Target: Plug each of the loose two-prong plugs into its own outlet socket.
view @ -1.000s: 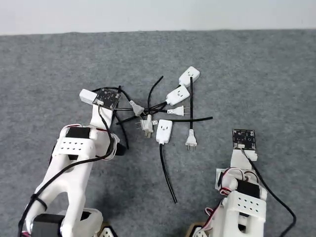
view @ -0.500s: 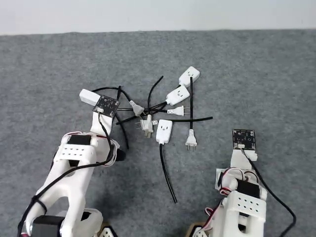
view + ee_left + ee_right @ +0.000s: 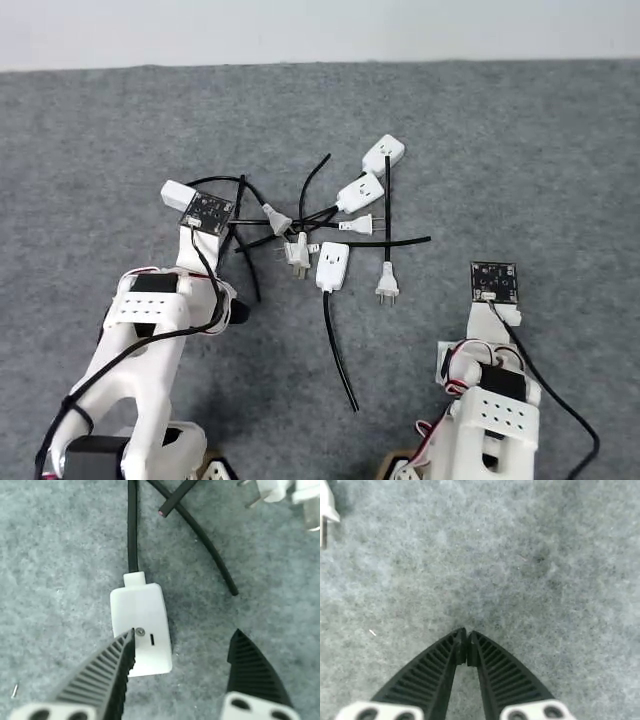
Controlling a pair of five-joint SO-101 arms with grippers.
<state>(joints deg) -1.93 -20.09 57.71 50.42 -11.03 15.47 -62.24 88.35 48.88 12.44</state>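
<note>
My left gripper [image 3: 184, 636] and right gripper [image 3: 467, 635] are black with ribbed faces on white mounts. The outlet socket [image 3: 141, 625] is white, its cord [image 3: 132, 530] black, the tabletop [image 3: 50, 555] mottled grey.

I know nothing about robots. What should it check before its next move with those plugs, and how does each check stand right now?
1. Left gripper open: ok.
2. Outlet socket centred between its jaws: not ok, one finger overlaps it.
3. Socket free of the stray cable: ok.
4. Right gripper holding the nearby plug: not ok, shut and empty.
5. Left gripper's height above the socket: cannot tell.
</note>
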